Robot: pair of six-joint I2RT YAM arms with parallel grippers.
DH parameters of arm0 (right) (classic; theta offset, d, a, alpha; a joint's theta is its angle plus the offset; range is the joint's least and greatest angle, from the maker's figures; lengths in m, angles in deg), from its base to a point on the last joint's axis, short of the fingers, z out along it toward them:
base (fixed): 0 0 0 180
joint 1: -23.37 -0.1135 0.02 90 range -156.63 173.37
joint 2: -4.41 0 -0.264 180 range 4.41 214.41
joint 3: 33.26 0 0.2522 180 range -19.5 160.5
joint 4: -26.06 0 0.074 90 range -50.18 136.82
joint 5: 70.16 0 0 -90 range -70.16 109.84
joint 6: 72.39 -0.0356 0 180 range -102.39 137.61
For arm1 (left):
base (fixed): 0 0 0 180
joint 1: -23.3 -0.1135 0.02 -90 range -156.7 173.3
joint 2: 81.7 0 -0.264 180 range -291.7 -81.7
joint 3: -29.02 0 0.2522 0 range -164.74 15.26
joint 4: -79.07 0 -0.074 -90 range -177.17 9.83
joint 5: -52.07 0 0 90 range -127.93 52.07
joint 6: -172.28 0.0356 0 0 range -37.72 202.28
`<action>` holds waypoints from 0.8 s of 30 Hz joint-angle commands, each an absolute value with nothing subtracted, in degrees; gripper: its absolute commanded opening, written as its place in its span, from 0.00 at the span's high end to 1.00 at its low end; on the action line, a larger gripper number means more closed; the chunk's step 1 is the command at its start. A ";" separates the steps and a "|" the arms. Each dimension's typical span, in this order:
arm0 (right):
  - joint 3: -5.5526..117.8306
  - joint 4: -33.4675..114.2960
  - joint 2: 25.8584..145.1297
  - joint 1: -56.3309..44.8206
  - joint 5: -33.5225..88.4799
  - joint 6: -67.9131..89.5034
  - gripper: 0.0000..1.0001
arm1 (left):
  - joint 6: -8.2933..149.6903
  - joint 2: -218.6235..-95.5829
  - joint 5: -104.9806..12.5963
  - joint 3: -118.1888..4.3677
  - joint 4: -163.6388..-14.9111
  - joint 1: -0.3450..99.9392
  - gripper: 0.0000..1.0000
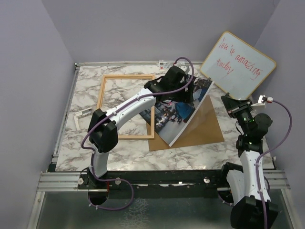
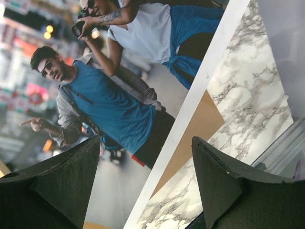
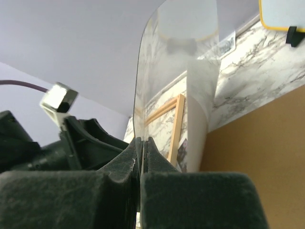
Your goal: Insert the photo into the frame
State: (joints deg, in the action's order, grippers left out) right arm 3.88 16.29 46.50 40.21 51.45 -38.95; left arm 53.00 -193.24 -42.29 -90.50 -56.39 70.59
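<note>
Photo [image 1: 174, 117] right of centre on the table [image 1: 86, 90], turned at a slant, print side up: two people in a street scene, one in a blue shirt, white border along its right edge. Overlaps the right rail of the frame [image 1: 128, 76] with its left part and covers the left side of a brown backing board [image 1: 207, 129] with its right part. Lifted along one edge.

Left of the photo, the frame of thin light wood, flat on the table, marble showing inside its opening.

Over the far part of the photo, the left gripper [image 1: 183, 98], spread wide with nothing between its fingers. In the left wrist view, print and white border across the gap, with board and marble to the right. Touching the print or just above it: cannot tell.

Near the right edge of the table, beside the far right corner of the backing board, the right gripper [image 3: 143, 143], clamped tight on the edge of a clear sheet [image 3: 186, 71]. Sheet upright and slightly curved, a frame rail and marble beyond it.

At the far right, a whiteboard [image 1: 238, 62] with red writing, propped at a tilt.
</note>
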 commanded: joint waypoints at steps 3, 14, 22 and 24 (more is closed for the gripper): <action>10.39 29.97 38.67 40.29 45.39 -39.12 0.99 | 54.99 -191.55 -39.18 -94.85 -51.44 70.14 0.17; 23.09 43.99 33.61 40.31 40.41 -37.27 0.99 | 54.97 -188.57 -37.64 -97.86 -48.62 67.20 0.07; 31.81 46.49 34.87 40.29 39.95 -37.12 0.99 | 51.69 -186.59 -36.54 -96.12 -48.07 62.05 0.01; 33.68 46.62 35.48 40.25 40.77 -37.25 0.99 | 51.44 -186.31 -36.74 -95.49 -48.06 60.77 0.01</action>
